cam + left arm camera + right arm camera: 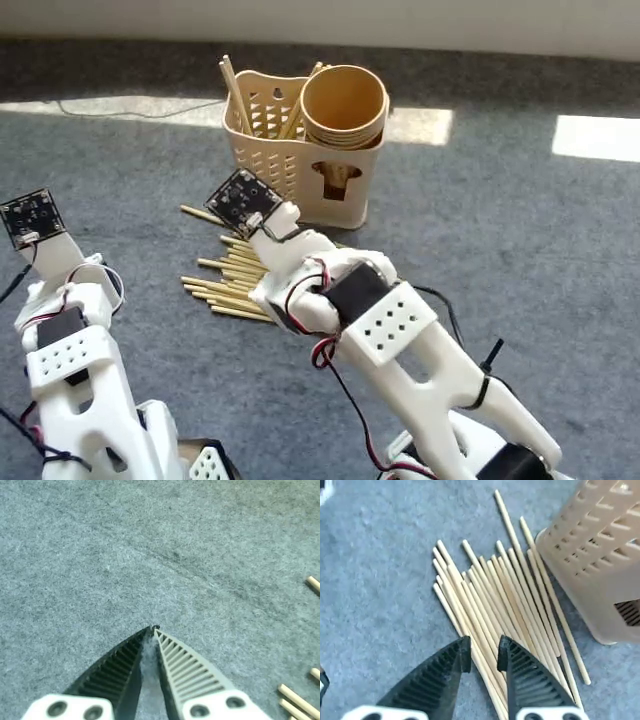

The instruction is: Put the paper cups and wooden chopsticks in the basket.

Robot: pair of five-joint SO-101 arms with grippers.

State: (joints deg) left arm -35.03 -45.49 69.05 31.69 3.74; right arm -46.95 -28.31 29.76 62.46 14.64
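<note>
A beige plastic basket (300, 160) stands on the carpet with stacked paper cups (343, 100) and a few wooden chopsticks (238, 92) inside. A pile of loose chopsticks (495, 600) lies fanned out on the carpet beside the basket (600, 555). My right gripper (483, 655) hangs just over the near end of that pile, open by a narrow gap, with chopsticks showing below the gap. In the high view my right arm (330, 290) reaches over the pile (222, 280). My left gripper (152, 629) is shut and empty over bare carpet, off to the side of the pile.
Grey carpet covers the whole floor. A few chopstick ends (296, 703) show at the edge of the left wrist view. My left arm (65, 330) stands at the left. A cable (120, 108) lies on the carpet behind.
</note>
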